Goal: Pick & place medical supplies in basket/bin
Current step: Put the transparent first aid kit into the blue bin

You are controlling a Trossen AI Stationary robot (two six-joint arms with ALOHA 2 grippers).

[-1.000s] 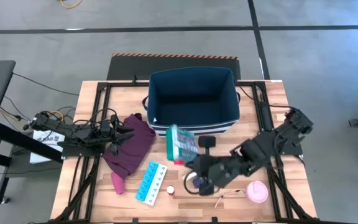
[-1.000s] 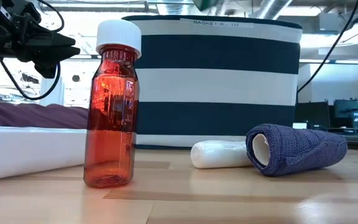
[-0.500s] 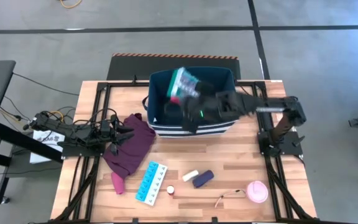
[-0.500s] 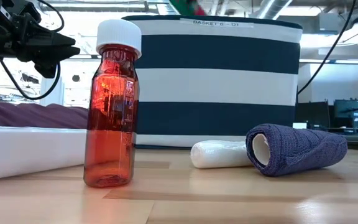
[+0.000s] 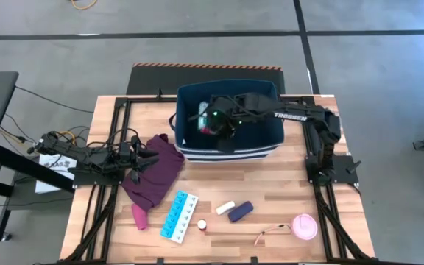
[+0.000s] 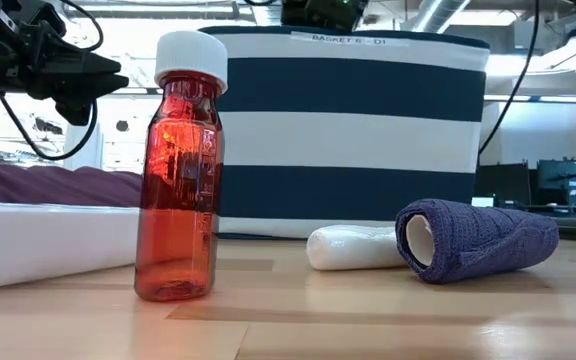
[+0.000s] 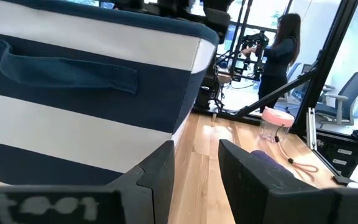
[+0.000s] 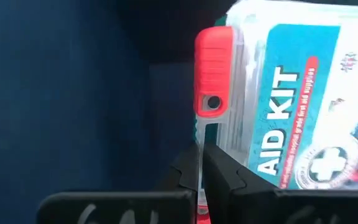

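Observation:
The teal-white-red box (image 5: pixel 204 118), lettered "AID KIT", is inside the dark-blue striped bin (image 5: pixel 271 144), and my right gripper (image 5: pixel 213 121) is shut on it there. On the near table lie the light-blue pill organizer (image 5: pixel 179 215), a small white roll (image 5: pixel 225 208), the dark-blue oblong (image 5: pixel 241 211) and the pink disc with its tan cord (image 5: pixel 305 227). My left gripper (image 5: pixel 143 163) waits open at the table's left, over the maroon cloth (image 5: pixel 155 175). My right gripper (image 8: pixel 201 171) pinches the box's thin pale rim (image 8: pixel 199 134) just below its red latch (image 8: pixel 213 74), between the two fingers. The arm reaches over the bin from the table's right. Whether the box touches the bin's floor cannot be told.
A small red bottle with a white cap (image 6: pixel 180 170) stands near the table's near edge, beside the pill organizer. The bin's walls (image 6: pixel 348 130) stand high around the right gripper. A person (image 7: pixel 284 53) stands in the room beyond the table.
My right gripper carried the box from high above the table in front of the bin up over the bin's near wall, then down toward the left inside the bin, staying shut on it. The box went from high above the table to inside the bin.

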